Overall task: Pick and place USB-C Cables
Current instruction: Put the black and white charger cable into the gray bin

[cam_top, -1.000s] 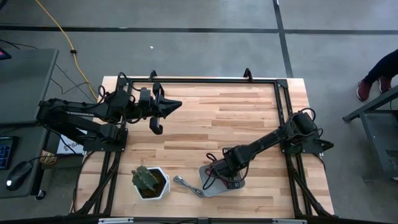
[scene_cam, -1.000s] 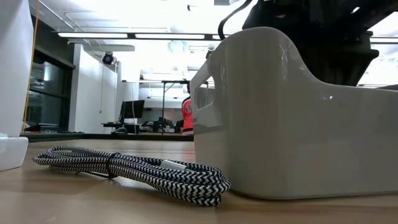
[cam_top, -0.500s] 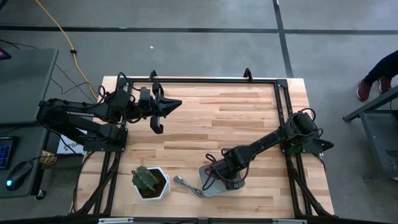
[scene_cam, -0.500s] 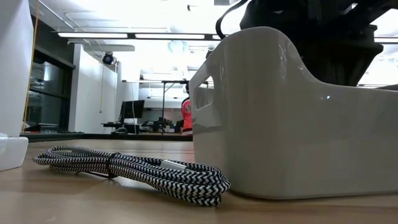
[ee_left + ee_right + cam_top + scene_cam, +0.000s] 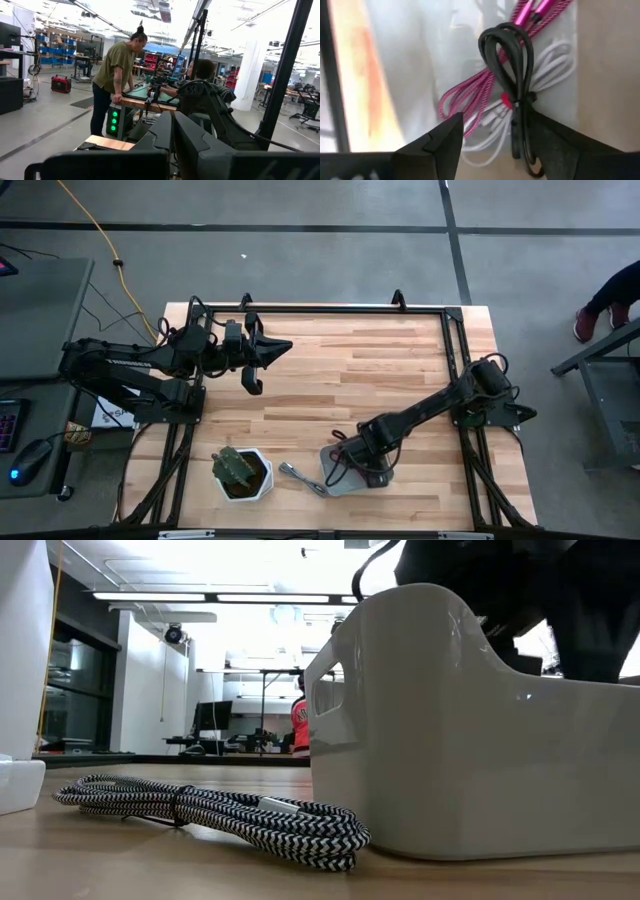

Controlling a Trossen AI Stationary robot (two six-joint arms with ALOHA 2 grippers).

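A white bin (image 5: pixel 331 481) stands near the table's front edge. My right gripper (image 5: pixel 495 120) hangs open just above and inside it (image 5: pixel 366 469). In the bin lie a black cable bundle (image 5: pixel 512 65), a magenta one (image 5: pixel 470 90) and a whitish one (image 5: pixel 555 62). The black bundle lies on top of the other two, its near end between my fingers. A silver-grey braided cable (image 5: pixel 300 478) rests on the table left of the bin (image 5: pixel 220 815). My left gripper (image 5: pixel 272 348) is shut and held above the table's far left (image 5: pixel 172 131). My right gripper points down into the bin, and its fingers (image 5: pixel 445 142) stand on either side of the black bundle's tied near end (image 5: pixel 520 107). The bundle lies on the cables below it. Whether a finger touches it, I cannot tell.
A white pot with a green plant (image 5: pixel 242 472) stands left of the silver-grey cable, near the front edge. A black frame (image 5: pixel 350 310) runs along the table's far and side edges. The middle of the wooden table (image 5: pixel 350 380) is bare. People stand in the room beyond.
In the low view, the dark mass of my right gripper above the bin has parted, and a bright gap now shows where it was solid: it has opened. The arm has stayed over the bin.
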